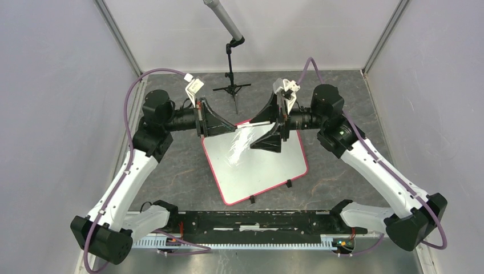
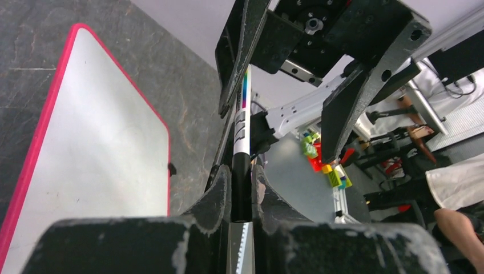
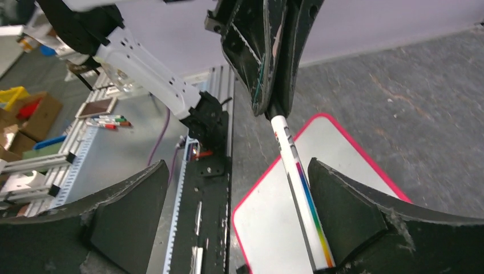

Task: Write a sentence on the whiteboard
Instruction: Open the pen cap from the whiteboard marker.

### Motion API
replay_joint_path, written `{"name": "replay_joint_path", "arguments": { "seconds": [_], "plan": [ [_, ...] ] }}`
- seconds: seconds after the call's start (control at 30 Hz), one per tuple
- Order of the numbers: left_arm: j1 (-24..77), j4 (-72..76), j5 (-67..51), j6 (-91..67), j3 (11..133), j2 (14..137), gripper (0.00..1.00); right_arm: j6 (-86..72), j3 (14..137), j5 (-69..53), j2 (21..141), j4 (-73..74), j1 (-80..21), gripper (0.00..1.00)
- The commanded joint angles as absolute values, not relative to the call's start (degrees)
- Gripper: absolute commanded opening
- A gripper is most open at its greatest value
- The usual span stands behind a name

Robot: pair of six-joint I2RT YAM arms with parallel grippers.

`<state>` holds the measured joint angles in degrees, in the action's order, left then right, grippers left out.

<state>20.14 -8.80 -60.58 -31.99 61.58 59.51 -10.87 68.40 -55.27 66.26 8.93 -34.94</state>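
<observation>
The whiteboard (image 1: 257,165) lies flat mid-table, turned at an angle, and its face is blank; no sentence shows on it. It also shows in the left wrist view (image 2: 85,131) and the right wrist view (image 3: 274,228). A white marker (image 1: 251,127) with a rainbow stripe and a black end hangs level above the board's far edge. My left gripper (image 1: 224,125) (image 2: 242,177) is shut on the marker's black end (image 2: 241,188). My right gripper (image 1: 268,127) (image 3: 237,171) is wide open around the marker's barrel (image 3: 299,194), which lies close beside one finger (image 3: 348,211).
A small black tripod stand (image 1: 231,85) with a grey pole stands at the back, behind the grippers. A black rail (image 1: 257,220) runs along the near edge between the arm bases. Grey walls close in both sides.
</observation>
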Motion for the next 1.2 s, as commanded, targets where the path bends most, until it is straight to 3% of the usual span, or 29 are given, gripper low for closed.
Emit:
{"name": "replay_joint_path", "arguments": {
  "seconds": [0.0, 0.23, 0.5, 0.83, 1.17],
  "plan": [
    [19.3, 9.0, -62.4, -47.7, 59.1, 58.6, 0.02, -29.3, 65.9, -60.4, 67.9, -12.6, -34.6, 0.94],
    [18.5, 8.3, -59.8, -49.0, 58.5, 58.3, 0.02, -40.6, 62.3, -60.3, 68.5, -23.3, -34.6, 0.7],
    [18.8, 8.9, -63.1, -51.7, 57.5, 60.2, 0.03, -46.4, 59.1, -61.1, 69.0, -30.2, -34.7, 0.54],
    [19.8, 9.9, -63.4, -52.8, 57.3, 60.6, 0.02, -46.6, 59.0, -60.1, 69.9, -29.9, -34.8, 0.46],
    [20.6, 9.9, -64.0, -51.9, 57.2, 60.7, 0.02, -41.3, 60.8, -57.6, 71.3, -23.3, -35.2, 0.46]
  ]
}}
